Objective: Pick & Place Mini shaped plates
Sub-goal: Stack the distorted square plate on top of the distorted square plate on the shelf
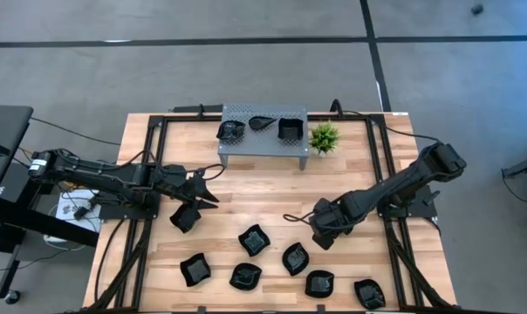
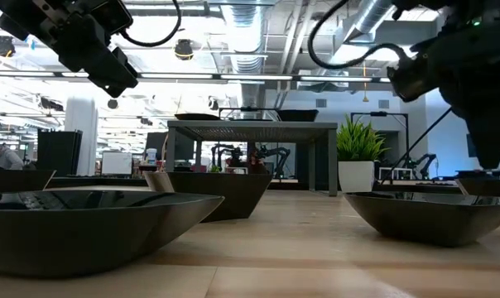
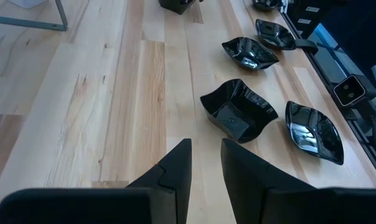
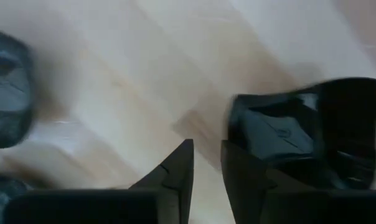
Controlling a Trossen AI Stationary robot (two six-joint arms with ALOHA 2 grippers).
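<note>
Both grippers hung over the counter, jaws a narrow gap apart, gripping nothing.

Left gripper [image 1: 208, 187] sat near the counter's left edge, a black dish [image 1: 185, 217] just beside it. Right gripper [image 1: 321, 235] hung right of centre, a dish at its tip [image 4: 300, 140]. Six more mini shaped plates [image 1: 254, 240] lay along the front edge; three rested on the grey stand [image 1: 263, 131] at the back edge, beside a green plant [image 1: 324, 137].
</note>
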